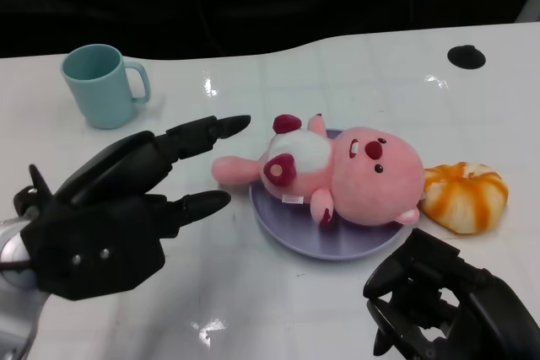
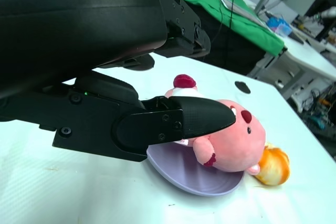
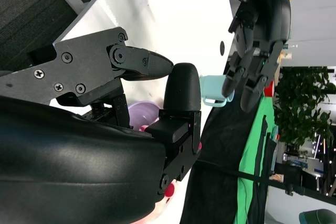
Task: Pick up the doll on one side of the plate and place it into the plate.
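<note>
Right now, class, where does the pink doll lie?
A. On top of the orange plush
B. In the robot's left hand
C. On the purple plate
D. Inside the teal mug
C: the pink doll lies across the purple plate, and no hand holds it.

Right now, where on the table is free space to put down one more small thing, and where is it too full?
Bare table lies between the teal cup and the black disc, behind the doll. Another free patch sits in front of the plate, between the left hand and the right hand. It is crowded around the plate, where the orange toy lies close.
</note>
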Available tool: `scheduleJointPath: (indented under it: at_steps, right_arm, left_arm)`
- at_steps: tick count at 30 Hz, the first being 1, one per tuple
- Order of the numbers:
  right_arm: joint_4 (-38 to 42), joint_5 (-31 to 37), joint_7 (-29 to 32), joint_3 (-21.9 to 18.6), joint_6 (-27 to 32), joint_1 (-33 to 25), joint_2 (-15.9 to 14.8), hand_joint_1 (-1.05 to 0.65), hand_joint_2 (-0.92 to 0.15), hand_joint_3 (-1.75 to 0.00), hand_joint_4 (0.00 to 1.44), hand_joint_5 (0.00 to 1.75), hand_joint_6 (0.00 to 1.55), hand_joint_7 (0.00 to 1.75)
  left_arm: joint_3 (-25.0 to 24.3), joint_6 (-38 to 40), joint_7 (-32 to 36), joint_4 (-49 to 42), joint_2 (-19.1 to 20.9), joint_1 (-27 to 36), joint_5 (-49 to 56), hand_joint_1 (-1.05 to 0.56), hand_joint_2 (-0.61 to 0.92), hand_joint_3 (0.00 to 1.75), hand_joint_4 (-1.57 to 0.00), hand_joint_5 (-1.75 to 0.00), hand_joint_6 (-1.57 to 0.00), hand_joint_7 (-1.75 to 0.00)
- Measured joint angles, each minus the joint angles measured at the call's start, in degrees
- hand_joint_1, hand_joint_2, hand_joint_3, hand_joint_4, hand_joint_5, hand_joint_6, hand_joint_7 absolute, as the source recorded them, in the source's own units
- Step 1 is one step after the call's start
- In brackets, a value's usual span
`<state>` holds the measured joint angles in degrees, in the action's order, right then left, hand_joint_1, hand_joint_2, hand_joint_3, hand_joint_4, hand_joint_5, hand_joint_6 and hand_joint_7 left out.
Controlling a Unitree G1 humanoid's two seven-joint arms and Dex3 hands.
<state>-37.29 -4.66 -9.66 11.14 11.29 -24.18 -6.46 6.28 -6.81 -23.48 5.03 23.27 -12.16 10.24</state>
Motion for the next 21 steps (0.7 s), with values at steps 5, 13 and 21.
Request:
scheduleJointPath:
  at_steps: [5,13,21]
  right_arm:
    - [0.0,0.0,0.1,0.0,0.1,0.0,0.0,-0.37,-0.90,-0.53,0.63,1.69,0.52,1.56]
    - [-0.1,0.0,0.2,0.1,0.1,-0.1,0.0,-0.37,-0.91,-0.52,0.63,1.69,0.52,1.57]
    - [-0.2,0.1,0.2,0.0,0.1,-0.2,0.0,-0.37,-0.90,-0.53,0.63,1.69,0.53,1.56]
  left_arm:
    - [-4.2,3.3,1.1,5.9,-5.5,7.7,-11.4,-0.27,0.88,0.17,-0.44,-1.14,-0.80,-0.28]
    - [-8.4,22.4,3.1,18.6,-9.3,16.6,-26.9,-0.13,0.52,1.10,-0.68,-1.38,-0.65,-1.15]
    - [-10.9,34.0,7.2,27.1,-10.3,23.0,-31.7,-0.02,0.60,1.21,-0.73,-1.67,-0.68,-1.42]
